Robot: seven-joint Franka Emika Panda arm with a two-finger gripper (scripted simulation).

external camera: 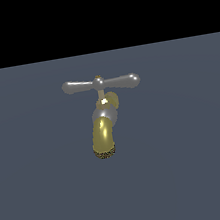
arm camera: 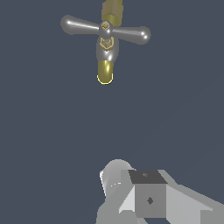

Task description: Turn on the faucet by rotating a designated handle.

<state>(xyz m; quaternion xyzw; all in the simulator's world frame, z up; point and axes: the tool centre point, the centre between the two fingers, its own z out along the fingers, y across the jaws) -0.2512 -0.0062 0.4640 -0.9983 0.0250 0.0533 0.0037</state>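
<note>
Exterior view: Panda arm out of shot. Wrist view: pale grey gripper (arm camera: 144, 197) body fills frame around 6 o'clock, dark-topped block at centre; fingertips not visible, jaw spacing unreadable, nothing gripped.

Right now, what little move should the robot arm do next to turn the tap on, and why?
Probably move the end effector toward the handle. In the wrist view a wide stretch of bare floor separates it from the faucet, so nothing touches the silver crossbar yet. Whether the jaws are open cannot be told.
</note>
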